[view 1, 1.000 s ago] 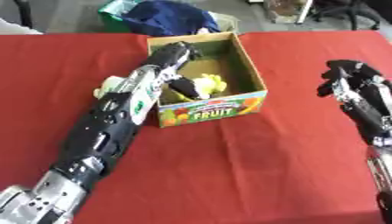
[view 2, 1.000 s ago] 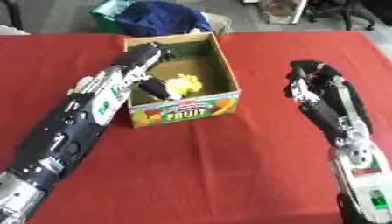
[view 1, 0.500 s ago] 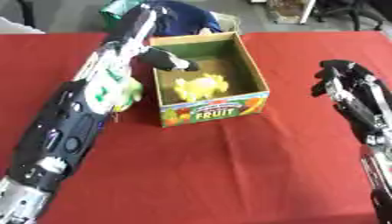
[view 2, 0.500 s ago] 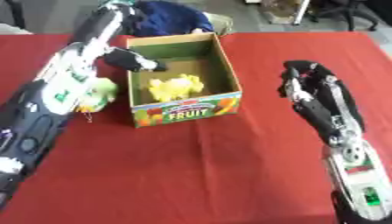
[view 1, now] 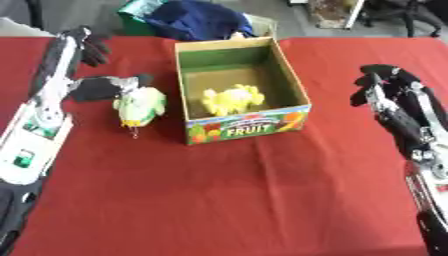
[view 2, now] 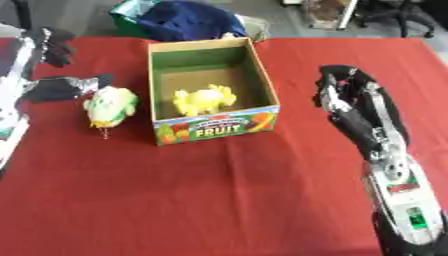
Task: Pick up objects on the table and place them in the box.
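A red table (view 1: 219,200) is seen carrying an open cardboard box (view 1: 245,127), set toward the far edge near the middle. A yellow soft toy (view 1: 231,98) lies inside the box on its floor. A green and yellow toy (view 1: 140,106) lies on the table just left of the box. The left hand (view 1: 87,47) is held beyond this toy, fingers relaxed, with a dark thumb-like part (view 1: 105,87) touching or just beside it. The right hand (view 2: 346,92) is held open, well right of the box, holding nothing.

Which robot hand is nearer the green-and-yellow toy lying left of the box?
Left. The left robot hand is just above and left of the green-and-yellow toy; the right robot hand sits right of the box.
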Available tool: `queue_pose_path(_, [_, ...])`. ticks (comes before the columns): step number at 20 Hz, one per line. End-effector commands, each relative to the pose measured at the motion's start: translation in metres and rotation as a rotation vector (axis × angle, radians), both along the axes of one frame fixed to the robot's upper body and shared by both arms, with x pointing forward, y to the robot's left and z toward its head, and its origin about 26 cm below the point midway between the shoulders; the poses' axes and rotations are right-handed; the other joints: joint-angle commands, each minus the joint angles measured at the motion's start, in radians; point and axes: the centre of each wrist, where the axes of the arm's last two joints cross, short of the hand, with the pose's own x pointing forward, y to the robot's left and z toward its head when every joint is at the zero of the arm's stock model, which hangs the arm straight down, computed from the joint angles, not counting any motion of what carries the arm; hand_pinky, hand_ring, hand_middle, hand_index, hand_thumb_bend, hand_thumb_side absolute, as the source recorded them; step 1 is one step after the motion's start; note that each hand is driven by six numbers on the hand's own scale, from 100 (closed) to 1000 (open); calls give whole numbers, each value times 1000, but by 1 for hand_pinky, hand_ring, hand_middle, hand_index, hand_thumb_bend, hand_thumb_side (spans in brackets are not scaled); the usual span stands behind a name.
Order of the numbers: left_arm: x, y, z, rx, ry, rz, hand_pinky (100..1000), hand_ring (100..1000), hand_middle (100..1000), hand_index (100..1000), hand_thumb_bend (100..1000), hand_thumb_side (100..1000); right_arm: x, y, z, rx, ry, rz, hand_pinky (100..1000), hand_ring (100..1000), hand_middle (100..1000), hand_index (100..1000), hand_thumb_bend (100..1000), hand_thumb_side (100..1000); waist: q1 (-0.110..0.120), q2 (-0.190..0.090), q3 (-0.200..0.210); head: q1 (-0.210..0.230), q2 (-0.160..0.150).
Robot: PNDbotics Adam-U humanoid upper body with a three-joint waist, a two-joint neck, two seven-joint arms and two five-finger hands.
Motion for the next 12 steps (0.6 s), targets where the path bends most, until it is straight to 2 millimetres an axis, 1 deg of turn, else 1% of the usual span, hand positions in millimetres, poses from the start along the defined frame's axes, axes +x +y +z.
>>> queue_pose_path(1, [-10, 12, 13, -34, -62, 36, 603, 554, 533, 743, 811, 288, -1, -6, 12, -23, -38, -11, 521, 524, 564, 727, 100, 444, 3, -13, 3, 1, -2])
queue_pose_path(5, [-17, 17, 6, -74, -58, 60, 601, 551, 531, 740, 804, 280, -1, -6, 11, -24, -35, -13, 521, 524, 564, 727, 100, 444, 3, -14, 7, 9, 1])
queue_pose_path(7, [-18, 19, 2, -90, -48, 70, 600, 550, 530, 740, 802, 279, -1, -6, 11, -23, -35, -14, 521, 524, 563, 727, 100, 444, 4, -14, 7, 15, 0])
queue_pose_path(12, [-17, 20, -5, -104, -29, 74, 599, 549, 530, 740, 791, 272, -1, -7, 11, -22, -35, -16, 521, 524, 563, 727, 100, 443, 3, -14, 8, 12, 2])
